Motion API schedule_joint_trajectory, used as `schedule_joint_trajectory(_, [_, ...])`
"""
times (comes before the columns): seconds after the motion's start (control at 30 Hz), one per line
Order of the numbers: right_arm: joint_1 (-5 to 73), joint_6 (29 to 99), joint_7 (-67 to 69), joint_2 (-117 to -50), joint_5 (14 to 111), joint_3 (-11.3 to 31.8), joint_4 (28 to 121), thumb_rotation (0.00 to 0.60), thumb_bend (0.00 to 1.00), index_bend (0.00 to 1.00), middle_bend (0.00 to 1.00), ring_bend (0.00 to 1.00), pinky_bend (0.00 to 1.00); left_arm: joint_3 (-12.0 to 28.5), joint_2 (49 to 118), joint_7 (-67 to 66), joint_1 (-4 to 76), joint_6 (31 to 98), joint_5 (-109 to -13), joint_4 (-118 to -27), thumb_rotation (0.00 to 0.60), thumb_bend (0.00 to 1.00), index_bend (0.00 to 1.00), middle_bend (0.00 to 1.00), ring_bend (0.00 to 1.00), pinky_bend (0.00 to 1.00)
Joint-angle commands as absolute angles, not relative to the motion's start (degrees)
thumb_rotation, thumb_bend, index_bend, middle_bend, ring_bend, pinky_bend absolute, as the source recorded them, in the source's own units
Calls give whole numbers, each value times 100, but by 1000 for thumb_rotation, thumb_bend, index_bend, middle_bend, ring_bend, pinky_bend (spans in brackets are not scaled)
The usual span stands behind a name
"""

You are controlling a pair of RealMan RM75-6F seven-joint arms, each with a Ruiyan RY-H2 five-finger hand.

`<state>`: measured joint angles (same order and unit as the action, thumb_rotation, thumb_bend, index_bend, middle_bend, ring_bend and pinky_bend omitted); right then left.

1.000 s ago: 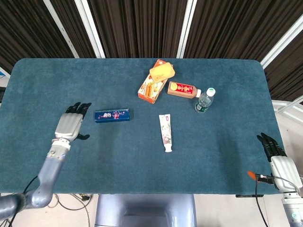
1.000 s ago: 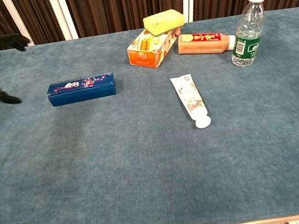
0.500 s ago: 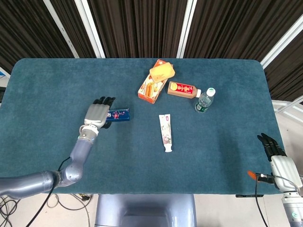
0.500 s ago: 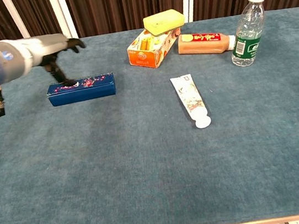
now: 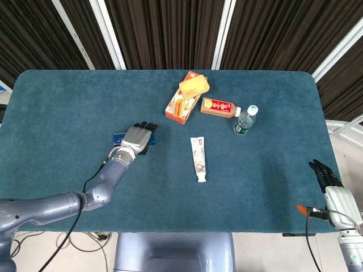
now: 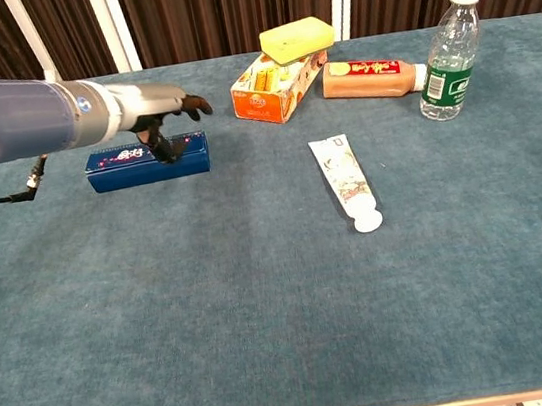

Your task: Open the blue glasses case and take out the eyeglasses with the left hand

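Left hand (image 6: 159,111) fingers spread over the closed blue glasses case (image 6: 125,167); toothpaste tube (image 6: 346,181) lies well apart.

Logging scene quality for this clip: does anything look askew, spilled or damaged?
Nothing spilled or damaged. The brown drink bottle with red label lies on its side, and a yellow sponge sits on the open orange carton. Otherwise tidy.

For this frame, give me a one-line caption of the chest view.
Left hand reaches over the closed blue glasses case, fingers apart, holding nothing.
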<state>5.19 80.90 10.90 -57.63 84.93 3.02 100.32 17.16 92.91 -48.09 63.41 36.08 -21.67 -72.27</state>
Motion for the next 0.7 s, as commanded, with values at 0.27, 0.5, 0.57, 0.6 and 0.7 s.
schedule_joint_trajectory(0.27, [518, 8079, 1129, -5742, 8476, 308, 10031, 600, 95, 0, 0, 0, 186, 1210, 9410, -4553, 6771, 3102, -1986, -6839, 600, 651, 30, 60, 0, 146])
schedule_joint_trajectory(0.5, [504, 8118, 1125, -5734, 8517, 302, 10017, 600, 96, 0, 0, 0, 186, 782, 8904, -4422, 6660, 3273, -1992, -7533, 600, 651, 33, 60, 0, 154])
schedule_joint_trajectory(0.57, [499, 8128, 1111, -5738, 8528, 297, 10014, 600, 97, 0, 0, 0, 186, 671, 8706, -4348, 6578, 3385, -2045, -7835, 600, 651, 33, 60, 0, 156])
schedule_joint_trajectory(0.6, [498, 8132, 1102, -5740, 8531, 296, 10015, 600, 98, 0, 0, 0, 186, 614, 8606, -4308, 6529, 3446, -2077, -7988, 600, 651, 33, 60, 0, 157])
schedule_joint_trajectory(0.7, [492, 8152, 1074, -5748, 8540, 298, 10016, 600, 99, 0, 0, 0, 186, 434, 8314, -4197, 6382, 3636, -2171, -8420, 600, 651, 33, 60, 0, 158])
